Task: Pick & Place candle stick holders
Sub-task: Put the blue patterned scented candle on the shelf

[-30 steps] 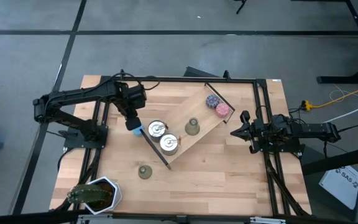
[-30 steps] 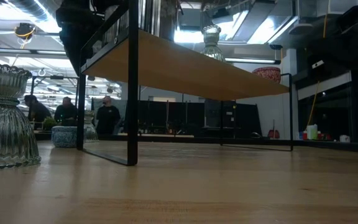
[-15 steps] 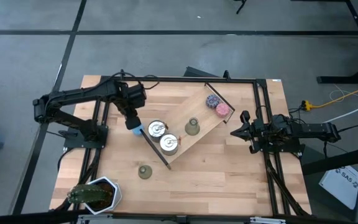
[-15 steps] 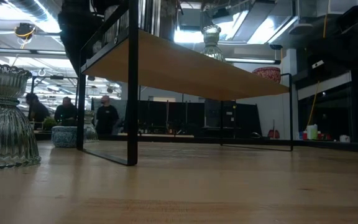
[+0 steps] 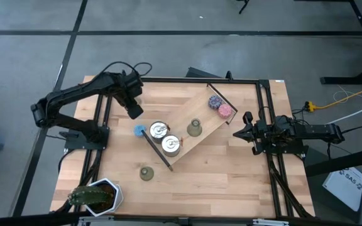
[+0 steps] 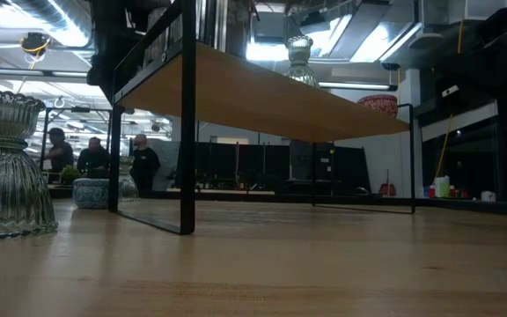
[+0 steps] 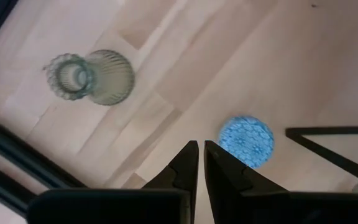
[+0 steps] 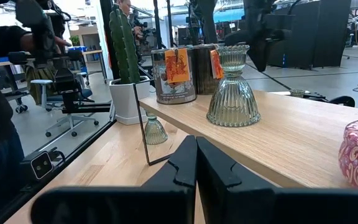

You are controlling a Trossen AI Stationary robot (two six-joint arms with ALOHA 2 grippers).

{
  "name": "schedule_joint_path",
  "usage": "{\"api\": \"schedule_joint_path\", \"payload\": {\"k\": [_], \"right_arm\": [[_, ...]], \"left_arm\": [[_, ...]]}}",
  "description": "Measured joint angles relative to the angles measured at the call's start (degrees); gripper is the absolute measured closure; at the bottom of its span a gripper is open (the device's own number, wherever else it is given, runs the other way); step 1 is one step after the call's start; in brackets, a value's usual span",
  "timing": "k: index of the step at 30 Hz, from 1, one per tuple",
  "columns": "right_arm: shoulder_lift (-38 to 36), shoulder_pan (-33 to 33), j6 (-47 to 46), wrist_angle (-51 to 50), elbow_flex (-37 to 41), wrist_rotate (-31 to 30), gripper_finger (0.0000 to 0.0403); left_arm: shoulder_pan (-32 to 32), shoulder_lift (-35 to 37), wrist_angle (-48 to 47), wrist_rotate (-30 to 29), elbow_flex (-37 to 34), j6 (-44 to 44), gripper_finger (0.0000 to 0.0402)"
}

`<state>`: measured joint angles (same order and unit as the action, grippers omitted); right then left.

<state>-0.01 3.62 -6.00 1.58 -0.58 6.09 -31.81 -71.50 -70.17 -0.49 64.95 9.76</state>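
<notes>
On the raised wooden shelf (image 5: 197, 135), mid-table: one ribbed olive-green bell-shaped candle stick holder (image 5: 194, 128), beside two round silver tins (image 5: 164, 137); glittery purple and pink pucks (image 5: 219, 106) at its far right end. Second holder (image 5: 146, 172) on the tabletop, near left, by a potted cactus (image 5: 93, 197). Blue glittery puck (image 5: 139, 130) lies left of the shelf. Left gripper (image 5: 134, 112) hangs above the far left, fingers closed, empty. Right gripper (image 5: 239, 134) parked at right edge, fingers closed, empty.

Three candle stick holders (image 5: 194, 128), two tins (image 5: 159, 130), three pucks (image 5: 224, 111).
</notes>
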Motion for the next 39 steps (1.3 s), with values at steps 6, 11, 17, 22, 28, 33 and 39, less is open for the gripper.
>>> {"api": "schedule_joint_path", "payload": {"k": [6,11,17,22,28,33,39], "right_arm": [[0.0,0.0,0.0,0.0,0.0,0.0,0.0393],[0.0,0.0,0.0,0.0,0.0,0.0,0.0393],[0.0,0.0,0.0,0.0,0.0,0.0,0.0393],[0.0,0.0,0.0,0.0,0.0,0.0,0.0393],[0.0,0.0,0.0,0.0,0.0,0.0,0.0393],[0.0,0.0,0.0,0.0,0.0,0.0,0.0393],[0.0,0.0,0.0,0.0,0.0,0.0,0.0393]], "left_arm": [[-3.8,0.0,0.1,0.0,0.0,0.2,0.0381],[-6.6,-0.2,1.3,0.0,0.0,0.3,0.0380],[-9.5,-0.3,3.9,0.1,0.0,2.0,0.0386],[-11.6,-0.3,4.2,1.4,0.0,2.1,0.0384],[-12.2,-0.4,4.1,1.3,0.0,2.2,0.0383],[-12.2,-0.4,4.1,-0.7,0.0,3.0,0.0375],[-12.2,-0.4,4.1,-1.4,0.0,3.0,0.0361]]}}
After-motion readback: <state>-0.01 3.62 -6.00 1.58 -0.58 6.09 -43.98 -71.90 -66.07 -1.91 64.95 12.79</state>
